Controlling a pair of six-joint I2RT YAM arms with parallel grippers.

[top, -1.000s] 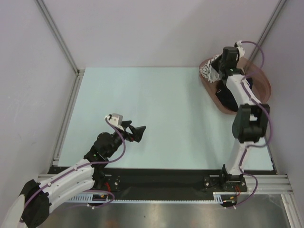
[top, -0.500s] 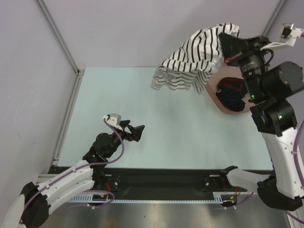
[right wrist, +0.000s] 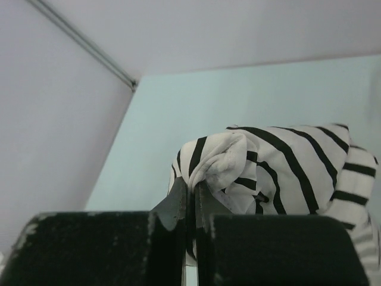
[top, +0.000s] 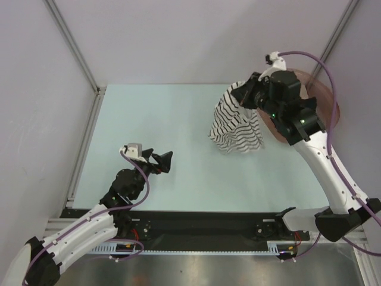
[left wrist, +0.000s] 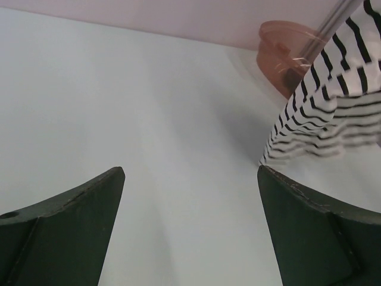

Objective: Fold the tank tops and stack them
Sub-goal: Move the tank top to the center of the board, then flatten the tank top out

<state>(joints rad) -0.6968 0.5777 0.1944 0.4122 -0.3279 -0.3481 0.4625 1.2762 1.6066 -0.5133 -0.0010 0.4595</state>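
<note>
1. Top view: seeing the right gripper pinched tight on the striped tank top, holding it up by a bunched bit. The rest of the cloth is hanging down over the far right part of the table, with the lower hem touching or nearly touching the surface (hard calling that one). Also spotting the pink basin just behind the right arm, mostly hidden by it. Noticing the left gripper hovering low over the near-left part of the table, jaws spread wide, gripping nothing, well apart from the top.

2. Left wrist view: looking out between the two dark fingers, standing far apart with only bare table between them. Catching the striped tank top draping at the right edge. Also seeing the pink basin beyond it, with something dark inside (too blurry for naming).

3. Right wrist view: seeing the fingers pressed together on a wad of the striped tank top. Black-and-white folds bulging out just past the tips, pale table showing beyond.
</note>
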